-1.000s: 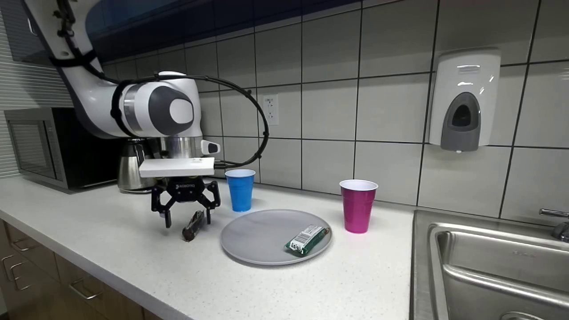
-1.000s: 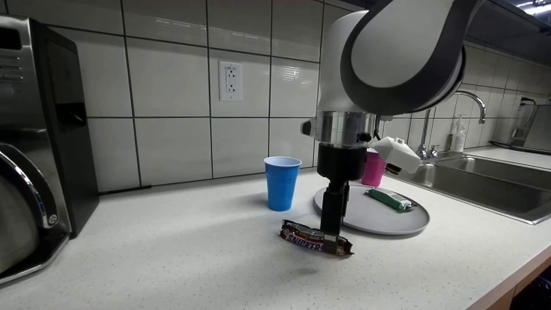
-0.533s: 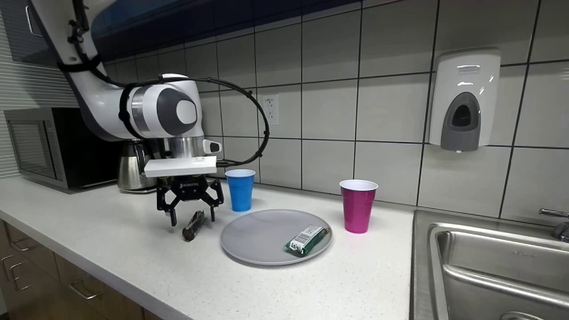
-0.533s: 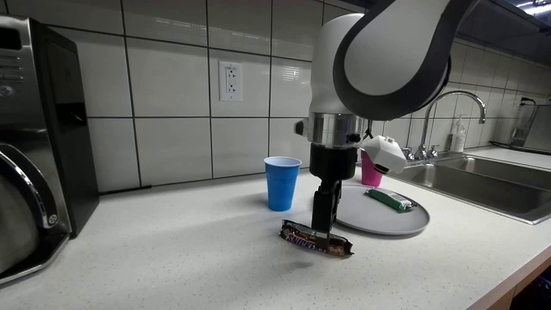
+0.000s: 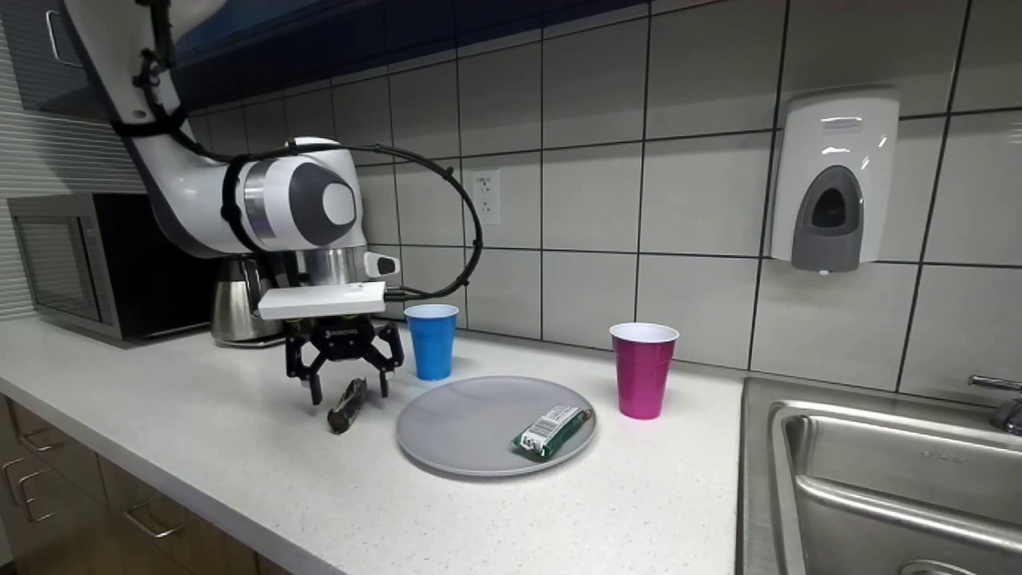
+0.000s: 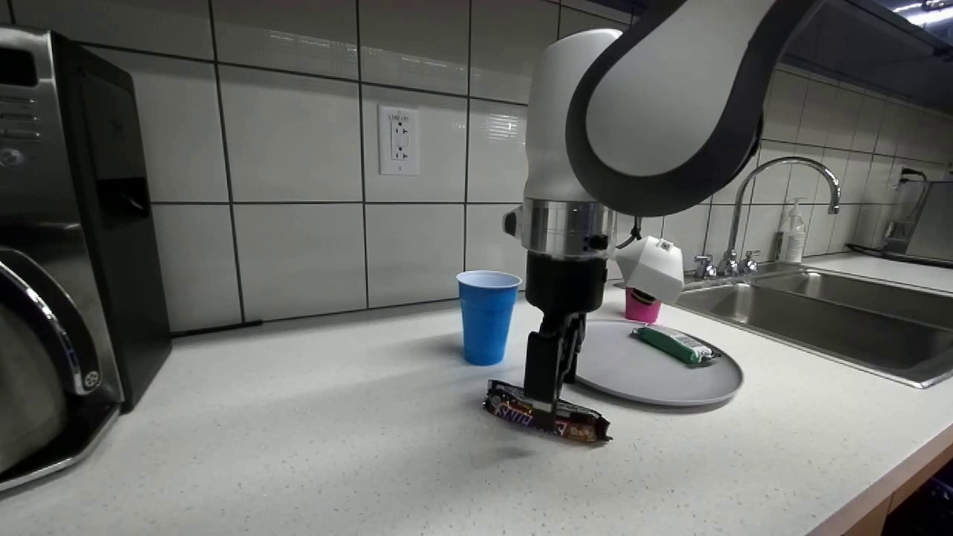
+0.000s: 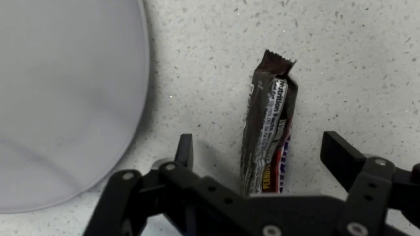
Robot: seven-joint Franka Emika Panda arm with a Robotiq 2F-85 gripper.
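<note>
I count two bars [image 5: 347, 406] [image 5: 552, 431], two cups [image 5: 432, 343] [image 5: 644, 374], one plate [image 5: 463, 423], one sink [image 5: 918, 463], one carafe [image 5: 239, 307] and one microwave [image 5: 104, 267].

Soft shadows on counter [image 6: 335, 439], glare on tiles [image 6: 502, 130]

In an exterior view, the camera looks slantwise down over the tabletop [image 5: 623, 511] toward the tiled wall [image 5: 591, 200], the sink [image 5: 910, 471] close at right and the microwave [image 5: 120, 267] farther off. From the opposite end, in an exterior view, the camera faces that wall, closer to the blue cup [image 6: 488, 320], with the coffee maker [image 6: 82, 223] near at left. Both exterior views share that cup, the plate [image 5: 463, 423] and the end effector [image 5: 350, 390]. The wrist view looks steeply down from close above the candy bar [image 7: 267, 131], catching part of the plate.
</note>
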